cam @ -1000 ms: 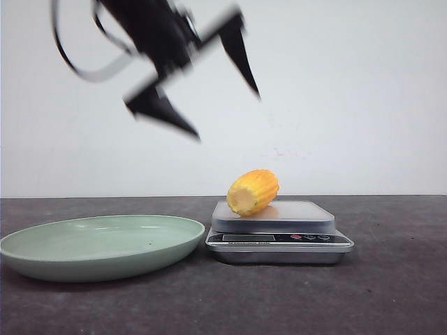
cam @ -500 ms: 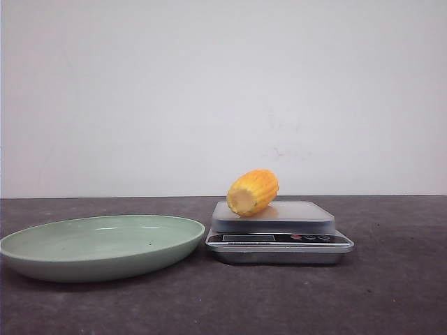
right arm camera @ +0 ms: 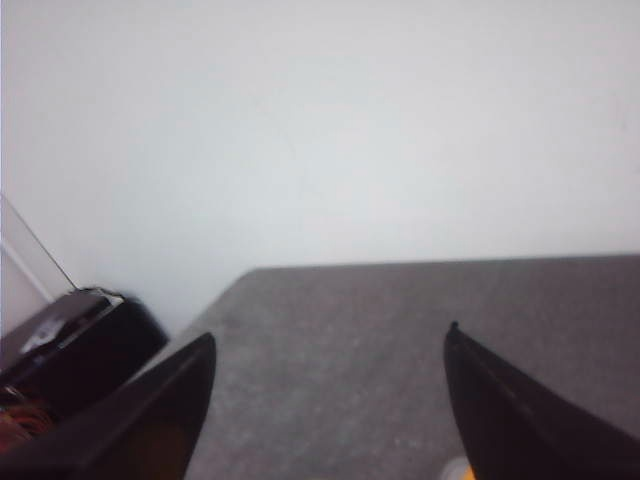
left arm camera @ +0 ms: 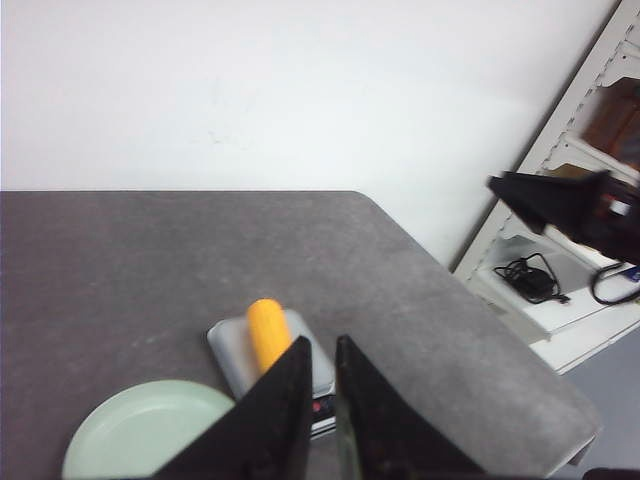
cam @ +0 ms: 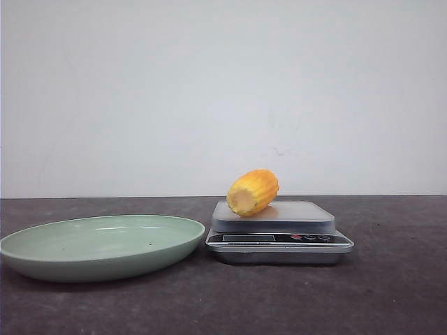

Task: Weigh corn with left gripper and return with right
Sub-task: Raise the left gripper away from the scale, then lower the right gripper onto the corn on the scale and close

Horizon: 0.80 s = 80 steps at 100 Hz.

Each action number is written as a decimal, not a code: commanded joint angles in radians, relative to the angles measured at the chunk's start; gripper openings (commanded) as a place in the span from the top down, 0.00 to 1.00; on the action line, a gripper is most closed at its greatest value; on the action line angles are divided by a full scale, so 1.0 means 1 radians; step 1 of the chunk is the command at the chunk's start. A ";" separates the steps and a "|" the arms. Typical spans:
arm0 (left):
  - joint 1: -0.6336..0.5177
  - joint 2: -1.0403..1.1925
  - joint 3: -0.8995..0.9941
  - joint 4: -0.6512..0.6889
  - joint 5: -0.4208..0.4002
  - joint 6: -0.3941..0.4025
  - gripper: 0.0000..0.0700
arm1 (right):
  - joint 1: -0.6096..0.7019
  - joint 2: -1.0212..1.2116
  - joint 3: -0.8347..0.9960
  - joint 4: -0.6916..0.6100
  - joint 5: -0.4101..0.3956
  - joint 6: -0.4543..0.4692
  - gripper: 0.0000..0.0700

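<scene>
The corn (cam: 253, 192) lies on its side on the platform of the silver scale (cam: 293, 218), its pale cut end towards the camera. From the left wrist view the corn (left arm camera: 268, 333) lies far below my left gripper (left arm camera: 322, 350), whose two fingers stand almost together with nothing between them. My right gripper (right arm camera: 330, 345) is wide open over bare tabletop and holds nothing. One black pointed finger (left arm camera: 560, 200) of the right arm shows in the left wrist view, off the table's side. Neither gripper appears in the front view.
A shallow pale-green plate (cam: 42, 269) sits left of the scale, close to it. The grey table ends in a rounded corner (left arm camera: 380, 205) with a white wall behind. A white shelf unit (left arm camera: 545, 310) with cables stands beyond the table's side.
Earlier the left gripper hung open high above the plate in the front view; it has since risen out of that view. The corn and scale have not moved.
</scene>
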 commanded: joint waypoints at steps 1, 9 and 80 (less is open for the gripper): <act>-0.005 -0.011 0.018 -0.026 -0.008 0.013 1.00 | 0.066 0.072 0.034 0.006 0.071 -0.021 0.36; -0.005 -0.026 0.018 -0.071 -0.008 0.009 1.00 | 0.127 0.169 0.072 -0.006 0.143 -0.042 0.35; -0.005 -0.029 0.018 -0.192 -0.008 0.011 1.00 | 0.154 0.959 0.472 -0.478 0.222 0.051 0.21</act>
